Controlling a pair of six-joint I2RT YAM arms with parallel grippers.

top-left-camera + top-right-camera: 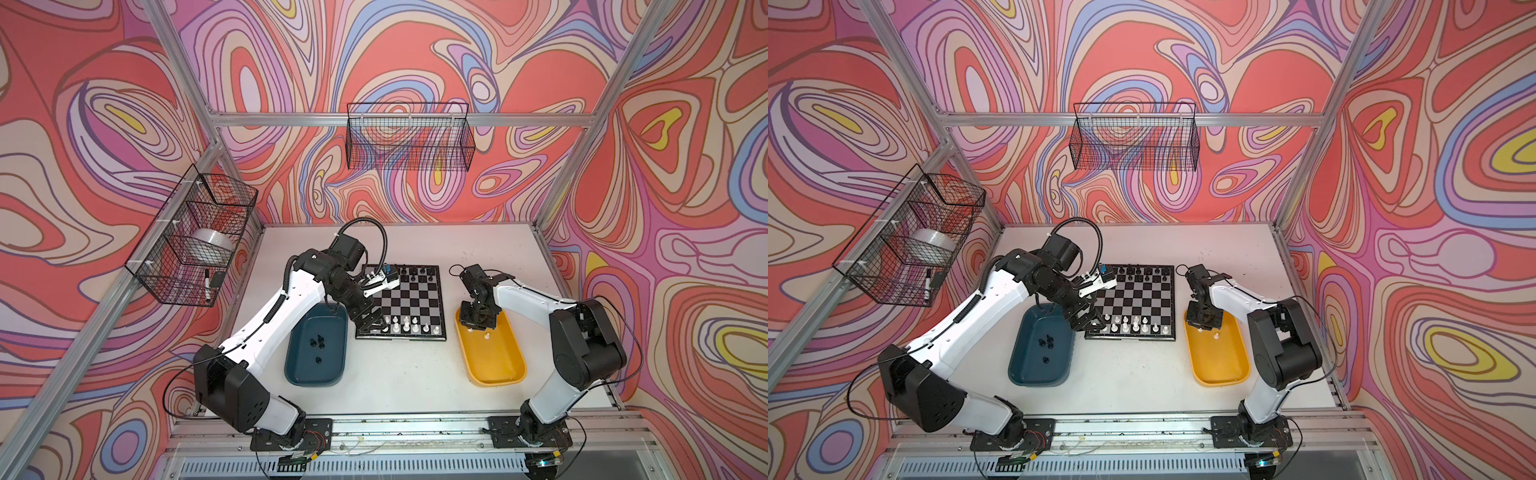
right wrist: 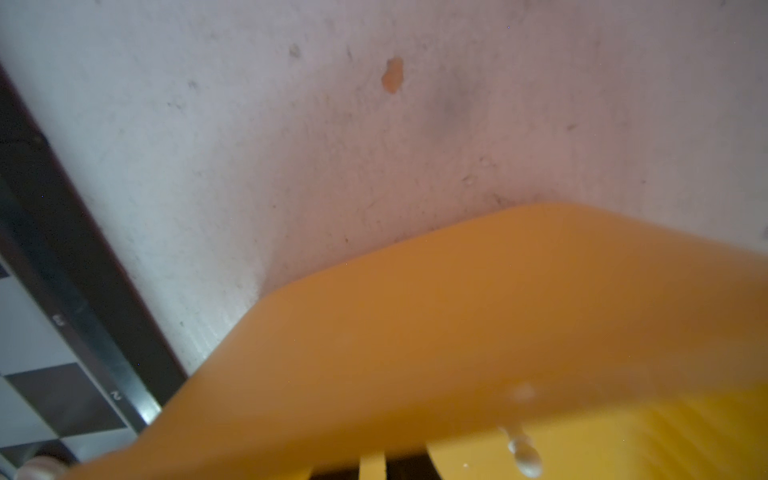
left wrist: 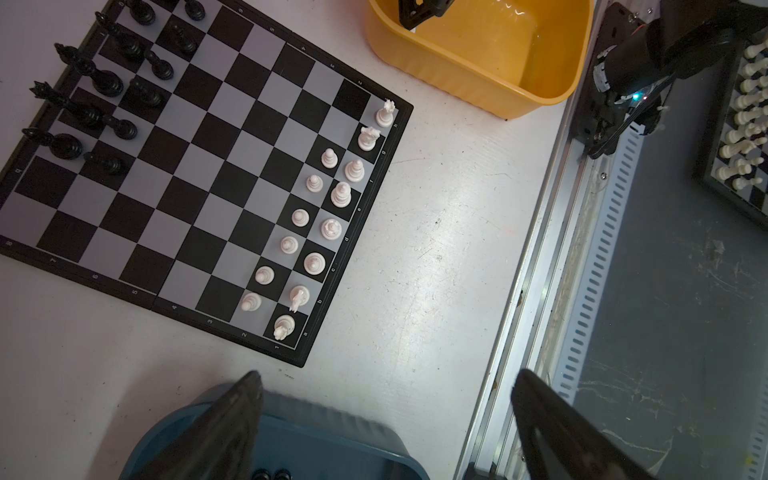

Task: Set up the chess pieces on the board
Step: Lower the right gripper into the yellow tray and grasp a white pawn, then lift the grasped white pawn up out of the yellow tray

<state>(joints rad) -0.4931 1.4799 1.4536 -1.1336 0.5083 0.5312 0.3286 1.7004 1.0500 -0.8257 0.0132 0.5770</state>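
The board (image 1: 411, 299) lies mid-table, with white chess pieces (image 1: 405, 325) on its near rows and black chess pieces (image 1: 415, 272) on the far ones. The left gripper (image 3: 386, 376) hangs wide open between the teal tray (image 1: 332, 368) and the board's near-left corner. The right gripper (image 1: 477, 323) is clenched low in the far end of the yellow tray (image 1: 498, 365); whether it has a piece I can't tell.

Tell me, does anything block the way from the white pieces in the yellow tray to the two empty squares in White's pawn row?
Nothing visible does. The two empty squares sit at the board's corner nearest the yellow tray, with only bare table between.
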